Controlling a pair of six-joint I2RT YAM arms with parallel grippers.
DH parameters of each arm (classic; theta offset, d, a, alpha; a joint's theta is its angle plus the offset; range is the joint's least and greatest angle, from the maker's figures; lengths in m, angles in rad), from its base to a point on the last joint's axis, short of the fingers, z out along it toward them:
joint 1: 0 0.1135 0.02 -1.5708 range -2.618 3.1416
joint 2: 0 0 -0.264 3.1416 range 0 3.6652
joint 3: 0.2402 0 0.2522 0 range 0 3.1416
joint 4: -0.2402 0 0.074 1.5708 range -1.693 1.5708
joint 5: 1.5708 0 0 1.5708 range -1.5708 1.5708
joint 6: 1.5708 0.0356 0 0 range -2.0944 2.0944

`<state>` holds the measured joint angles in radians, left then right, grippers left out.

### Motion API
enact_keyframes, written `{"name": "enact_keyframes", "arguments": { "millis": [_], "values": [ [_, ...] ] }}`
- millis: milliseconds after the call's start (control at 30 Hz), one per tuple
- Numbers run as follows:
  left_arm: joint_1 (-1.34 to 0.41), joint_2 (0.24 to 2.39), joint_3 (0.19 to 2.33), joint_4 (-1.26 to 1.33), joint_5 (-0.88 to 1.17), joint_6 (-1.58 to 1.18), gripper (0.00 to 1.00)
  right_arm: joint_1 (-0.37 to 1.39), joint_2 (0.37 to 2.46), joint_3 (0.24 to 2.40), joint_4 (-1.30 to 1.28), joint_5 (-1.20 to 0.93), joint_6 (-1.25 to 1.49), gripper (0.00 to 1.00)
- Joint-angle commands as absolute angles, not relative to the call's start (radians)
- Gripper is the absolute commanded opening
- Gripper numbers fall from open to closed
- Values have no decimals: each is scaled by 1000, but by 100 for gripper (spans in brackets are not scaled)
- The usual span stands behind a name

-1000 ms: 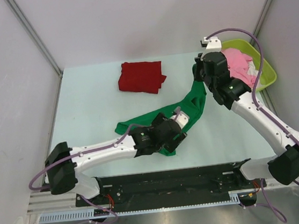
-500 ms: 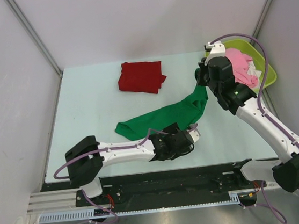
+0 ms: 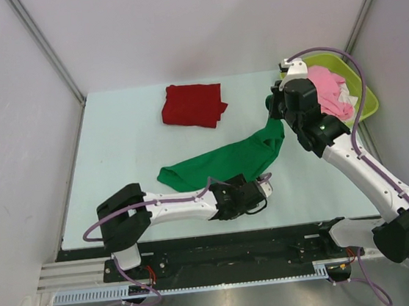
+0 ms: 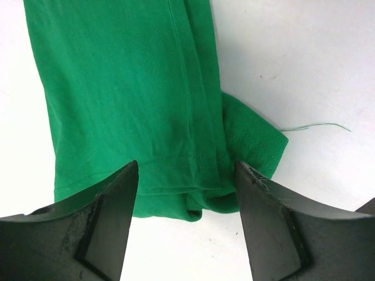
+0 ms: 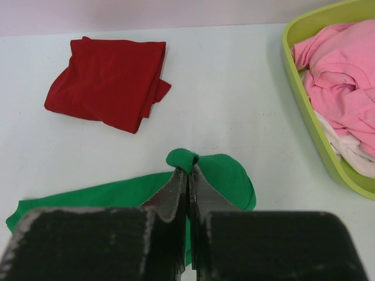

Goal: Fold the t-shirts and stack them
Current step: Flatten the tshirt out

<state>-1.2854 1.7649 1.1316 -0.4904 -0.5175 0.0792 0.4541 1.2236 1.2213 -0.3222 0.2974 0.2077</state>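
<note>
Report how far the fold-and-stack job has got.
Done: the red t-shirt lies folded at the far side of the table. In hand: the green t-shirt is stretched out unfolded, with the right tool shut on one bunched end and the left tool open astride the hem at the other end, not gripping it. Left: fold the green one and stack it with the red.

bright, even light, seemingly from overhead; shadows soft and faint; all three views fairly sharp.
</note>
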Motion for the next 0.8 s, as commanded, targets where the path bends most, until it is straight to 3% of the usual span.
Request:
{"name": "enact_keyframes", "arguments": {
  "millis": [0, 767],
  "values": [
    [-1292, 1704, 1181, -523, -522, 120, 71, 451, 1200, 1218, -293, 291, 210, 0],
    [-1281, 1692, 1175, -514, -457, 133, 68, 449, 1206, 1218, -296, 284, 210, 0]
  ]
}}
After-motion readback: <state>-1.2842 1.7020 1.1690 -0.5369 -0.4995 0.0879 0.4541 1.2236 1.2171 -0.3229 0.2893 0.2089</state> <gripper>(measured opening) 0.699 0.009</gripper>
